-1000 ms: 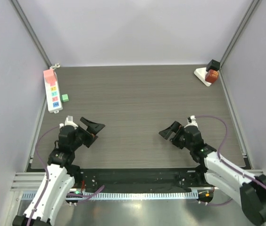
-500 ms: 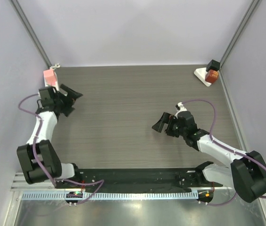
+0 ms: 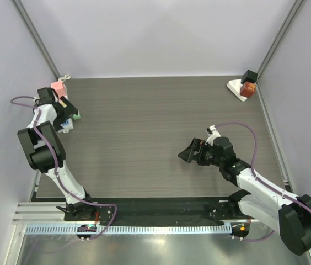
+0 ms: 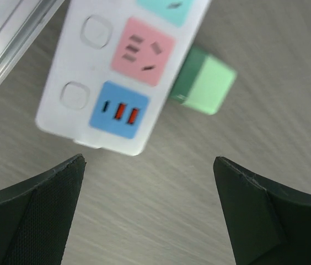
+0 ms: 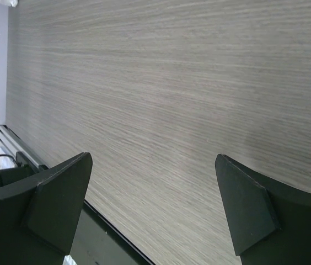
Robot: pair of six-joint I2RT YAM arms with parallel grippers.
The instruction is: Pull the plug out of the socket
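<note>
Nearest the arm bases, and well to the right of the power strip, the right end effector hangs over bare tabletop. Its fingers are spread wide, with only wood grain between them. It holds nothing and is close to none of the task's things.

The left end effector is just short of the strip's near end and points down at it. Its fingers are also spread fully apart and touch nothing. In the left wrist view the strip's blue USB panel lies between and just beyond the fingertips, and the pink socket face is next along the strip.

A green block sits against the strip's right edge, level with that pink face. Whether it is plugged into the strip's side or only rests beside it cannot be told from here. At the strip's far end, the top view shows a pink block standing on the strip, and it may be a seated plug.

Far across the tabletop from the strip, in the back right corner, is a white base carrying red and black pieces.

As for progress, nothing is gripped yet and nothing looks pulled free. The approach looks nearly complete. What remains is choosing the plug, closing on it, probably bracing the strip, and pulling.
</note>
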